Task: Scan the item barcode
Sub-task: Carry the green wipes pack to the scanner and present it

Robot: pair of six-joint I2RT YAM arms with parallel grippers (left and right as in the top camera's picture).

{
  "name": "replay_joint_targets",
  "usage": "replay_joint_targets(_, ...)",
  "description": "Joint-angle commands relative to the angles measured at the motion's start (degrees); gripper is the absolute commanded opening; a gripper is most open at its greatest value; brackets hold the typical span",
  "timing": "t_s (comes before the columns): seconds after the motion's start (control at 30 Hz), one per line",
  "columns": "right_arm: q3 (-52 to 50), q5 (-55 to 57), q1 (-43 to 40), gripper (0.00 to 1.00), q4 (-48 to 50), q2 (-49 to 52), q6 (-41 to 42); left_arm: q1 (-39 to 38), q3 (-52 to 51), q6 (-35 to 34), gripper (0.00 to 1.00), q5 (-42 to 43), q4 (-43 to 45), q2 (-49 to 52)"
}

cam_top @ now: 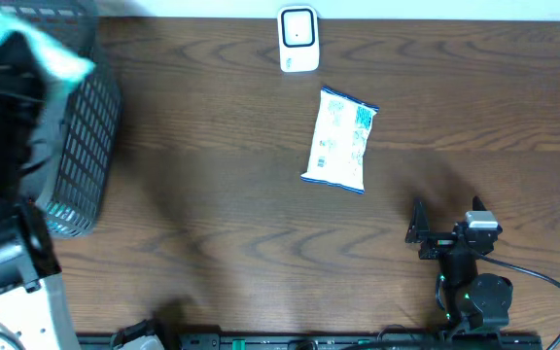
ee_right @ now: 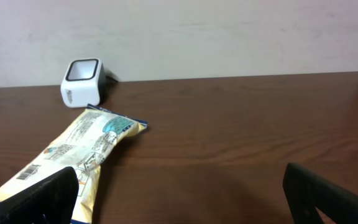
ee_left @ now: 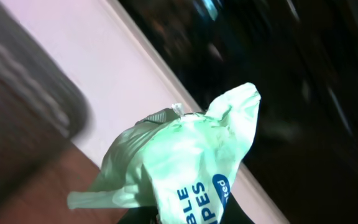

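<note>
Wood table (cam_top: 212, 243): left end effector (cam_top: 17, 63) clenched on green wipes packet (ee_left: 179, 168) above basket (cam_top: 90, 126); right end effector (cam_top: 445, 222) released.

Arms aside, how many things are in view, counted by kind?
Packets: 2 (white-and-blue bag, green wipes pack)
Barcode scanner: 1
Mesh basket: 1
Total: 4
</note>
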Motion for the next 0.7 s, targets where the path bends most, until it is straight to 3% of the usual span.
replay_joint_targets(0.0, -0.09, 0.04, -0.52, 0.99, -0.2, -0.15, -0.48, -10.27, 0.68, 7.02, 0.08, 4.31, -1.55, 2.62)
replay_joint_targets(0.07, -0.09, 0.04, -0.52, 0.99, -0.2, -0.15, -0.48, -15.8, 0.68, 13.33, 0.08, 4.28, -1.53, 4.81)
replay_joint_targets(0.17, -0.09, 0.04, -0.52, 0.99, -0.2, -0.15, -0.48, -24.83, 0.68, 28.02, 0.08, 4.28, -3.13, 10.4)
replay_joint_targets(0.27, -0.09, 0.04, -0.52, 0.99, -0.2, -0.15, -0.48, -30.49, 0.68, 33.9, 0.08, 4.24, -4.11, 16.35)
replay_joint_targets(0.67, -0.09, 0.04, -0.52, 0.99, -0.2, -0.15, -0.48, -42.32, 0.68, 34.47, 0.09, 0.09, 0.74, 42.38)
